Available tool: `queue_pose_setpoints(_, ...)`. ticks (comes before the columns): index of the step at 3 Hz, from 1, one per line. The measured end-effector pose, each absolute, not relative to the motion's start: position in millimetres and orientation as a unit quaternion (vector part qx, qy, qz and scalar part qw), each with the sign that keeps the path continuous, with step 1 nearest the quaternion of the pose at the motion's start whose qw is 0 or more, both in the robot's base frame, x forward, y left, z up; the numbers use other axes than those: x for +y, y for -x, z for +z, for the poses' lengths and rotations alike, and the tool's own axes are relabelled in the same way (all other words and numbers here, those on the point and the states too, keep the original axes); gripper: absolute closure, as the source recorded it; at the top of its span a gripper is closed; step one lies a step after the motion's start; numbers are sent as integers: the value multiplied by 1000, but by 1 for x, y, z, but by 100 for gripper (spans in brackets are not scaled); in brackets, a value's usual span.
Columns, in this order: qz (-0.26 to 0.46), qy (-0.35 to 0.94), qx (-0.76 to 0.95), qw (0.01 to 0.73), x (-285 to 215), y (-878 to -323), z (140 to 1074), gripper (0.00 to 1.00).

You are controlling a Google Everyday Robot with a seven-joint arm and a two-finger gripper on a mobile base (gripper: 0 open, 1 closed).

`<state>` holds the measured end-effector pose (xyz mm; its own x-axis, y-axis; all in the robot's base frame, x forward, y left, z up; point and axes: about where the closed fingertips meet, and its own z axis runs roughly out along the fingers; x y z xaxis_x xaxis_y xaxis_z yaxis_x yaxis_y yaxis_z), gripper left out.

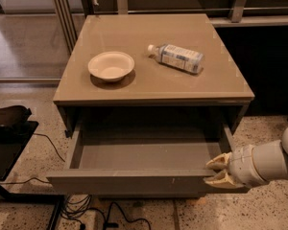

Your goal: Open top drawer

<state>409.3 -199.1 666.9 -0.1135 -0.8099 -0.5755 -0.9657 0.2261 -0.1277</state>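
Camera view showed the top drawer (144, 158) pulled well out from under the counter (149, 87), its grey inside bare. The claw (220, 171) sat at the right end of the front panel (129, 181), opening across its top edge and seemingly letting go of it. A bowl (111, 66) and a bottle (176, 58) lying on its side rested on the counter, well apart from the claw. The drawer looked rigid, fairly light and free on its runners. With no handle on the smooth front, the top lip was the only sound hold, and pulling at one end might skew it.
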Motion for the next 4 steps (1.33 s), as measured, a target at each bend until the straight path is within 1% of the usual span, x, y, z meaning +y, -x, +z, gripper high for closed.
queue_pose_setpoints(2,141,606,733,276,-199,-409,667,14)
queue_pose_setpoints(3,147,607,730,277,-199,-406,667,2)
queue_pose_setpoints(4,161,598,731,286,-209,-379,672,24)
